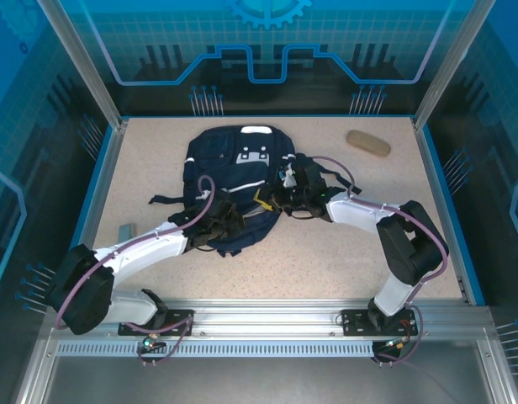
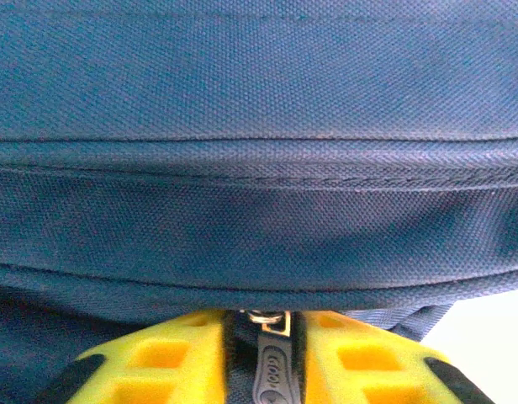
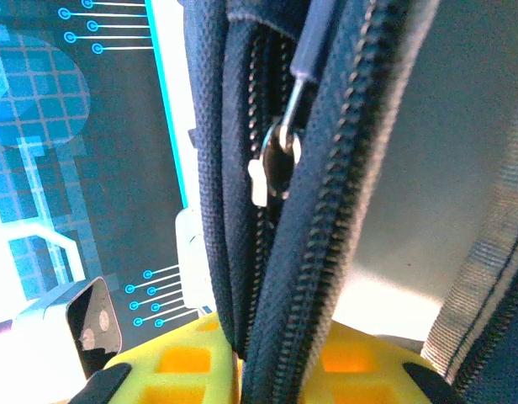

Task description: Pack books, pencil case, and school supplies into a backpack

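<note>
Backpack [image 1: 229,160] is lying flat mid-surface [image 1: 343,252], white patches toward the far side, dark straps spilling out both sides. Both arms are reaching in over its near half. Left pincer [image 1: 219,220] is sitting at the bag's near-left edge, right pincer [image 1: 286,195] at its near-right side.

Left wrist cam: left pincer [image 2: 263,328] is pinching a dark zipper pull [image 2: 272,383]. The yellow fingers [image 2: 158,362] are pressing in on it from both sides w/ barely any gap. Navy backpack fabric w/ a stitched seam is running across right above them.

Right wrist cam: right pincer [image 3: 259,358] is clamping the backpack's zippered edge. The zip tapes are running straight down btw the yellow fingers [image 3: 360,362], so it's pressed together on the fabric, not spread. A silver zipper slider [image 3: 276,164] is sitting on the teeth further up, apart from the fingers, w/ a dark tab sticking up from it.

Pencil case [image 1: 368,143] is lying by itself at the far right of the surface, well apart from the bag and both pincers, nothing touching it.

Also a small grey block [image 1: 127,229] is sitting near the left edge, beside the left arm. Too small to tell what it is tbh.
</note>
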You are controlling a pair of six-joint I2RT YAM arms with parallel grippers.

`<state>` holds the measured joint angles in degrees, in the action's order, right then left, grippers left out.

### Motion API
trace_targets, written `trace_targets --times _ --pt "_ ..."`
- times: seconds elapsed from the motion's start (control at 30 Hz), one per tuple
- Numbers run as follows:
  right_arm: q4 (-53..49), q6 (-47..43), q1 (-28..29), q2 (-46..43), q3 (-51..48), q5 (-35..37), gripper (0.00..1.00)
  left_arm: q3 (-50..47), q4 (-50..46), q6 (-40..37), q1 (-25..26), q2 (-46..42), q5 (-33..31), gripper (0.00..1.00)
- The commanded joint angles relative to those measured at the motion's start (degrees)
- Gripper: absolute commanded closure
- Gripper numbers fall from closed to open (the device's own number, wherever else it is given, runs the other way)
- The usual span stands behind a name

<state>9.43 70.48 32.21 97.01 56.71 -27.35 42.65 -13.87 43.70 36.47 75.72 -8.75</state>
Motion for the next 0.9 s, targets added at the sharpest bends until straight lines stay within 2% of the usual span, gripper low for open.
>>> trace_targets --times 0.0,0.1,0.27,0.5,0.63,0.87 --pt "-0.2 -1.5 0.0 -2.2 2.2 -0.5 0.83 1.4 0.5 -0.8 -0.5 0.3 1.4 0.85" --pt "-1.5 -2.1 -0.4 -2.5 2.1 0.4 0.85 1.6 -2.1 -1.5 -0.6 -0.7 -1.4 0.99" --pt "-4.5 -3.4 -3.0 -4.5 0.3 3.8 0.88 1.3 -9.8 -3.5 -1.1 -3.5 -9.5 1.00" --pt "-6.7 -4.7 -7.7 -6.1 -1.2 5.9 0.95 -1.7 -14.1 -6.4 -3.5 -7.6 -16.2 1.00" --pt "-7.1 -4.8 -9.5 -6.9 -1.5 6.0 0.96 -3.6 -12.3 -7.9 -7.7 -8.0 -16.4 1.00" --pt "-8.7 -6.5 -11.3 -9.3 -1.7 5.3 0.96 -3.6 -3.0 -15.0 -14.3 -6.4 -14.2 1.00"
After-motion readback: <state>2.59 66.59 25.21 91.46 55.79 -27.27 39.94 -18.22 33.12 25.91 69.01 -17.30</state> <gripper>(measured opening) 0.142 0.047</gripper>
